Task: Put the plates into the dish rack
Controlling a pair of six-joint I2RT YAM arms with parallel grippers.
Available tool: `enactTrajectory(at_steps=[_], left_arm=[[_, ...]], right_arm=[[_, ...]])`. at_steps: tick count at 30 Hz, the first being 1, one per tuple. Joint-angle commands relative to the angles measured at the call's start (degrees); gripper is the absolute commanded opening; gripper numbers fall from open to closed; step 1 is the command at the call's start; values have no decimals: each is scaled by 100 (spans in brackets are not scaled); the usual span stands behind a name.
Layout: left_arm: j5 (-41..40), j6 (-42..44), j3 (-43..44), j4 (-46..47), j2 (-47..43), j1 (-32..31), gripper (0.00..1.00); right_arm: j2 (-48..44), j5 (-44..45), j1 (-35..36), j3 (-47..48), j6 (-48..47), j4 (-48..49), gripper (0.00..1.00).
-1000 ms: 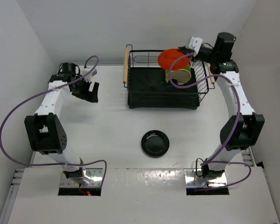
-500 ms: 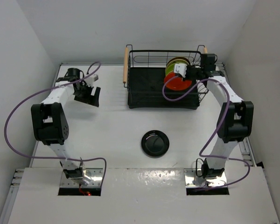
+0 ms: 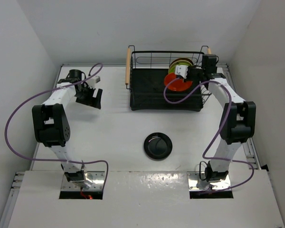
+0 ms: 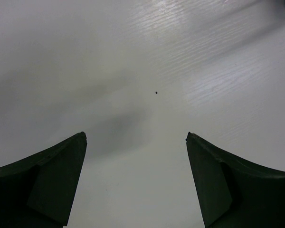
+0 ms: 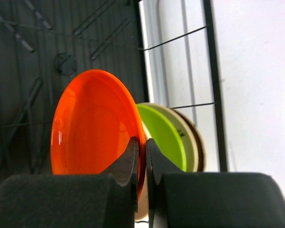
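The dish rack (image 3: pixel 149 90) stands at the back of the table. My right gripper (image 3: pixel 180 77) reaches into its right end and is shut on the rim of the orange plate (image 3: pixel 174 85), held upright on edge. In the right wrist view the fingers (image 5: pixel 131 159) pinch that orange plate (image 5: pixel 90 133) over the rack's dark base (image 5: pixel 33 57). A lime green plate (image 5: pixel 164 137) and a cream plate (image 5: pixel 191 137) stand just behind it. The glossy black plate (image 3: pixel 157 145) lies flat on the table in front. My left gripper (image 3: pixel 89 97) is open over bare table at the far left, holding nothing.
The rack has light wooden handles (image 3: pixel 128 66) at its ends. Side walls close in the table to the left and right. The left wrist view shows only white tabletop (image 4: pixel 142 71) between the spread fingers. Purple cables loop from both arms.
My right arm has brought the orange plate down from above the rack into its right end, beside the green plate. The left arm came down a little.
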Motion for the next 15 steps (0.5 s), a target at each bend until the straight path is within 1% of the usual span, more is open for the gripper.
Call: enactTrajectory(at_steps=[1,7,10,12,15], left_arm=[[37,-65,120,82,-11,15,91],[37,-65,120,82,-11,15,91],[37,-65,120,82,-11,15,91],[90,-65,120,82,-11,15,91],[90,-65,120,82,-11,15,91]], right_arm=[[-349,-30,-31,114,-216,805,0],[-437,-83,-40,1,-462,267,0],[-446,-30,-92,-61,-480,398,0],[-402,-100,-136,-78,-235,521,0],[-384,-223,-128,-148,-243,521,0]])
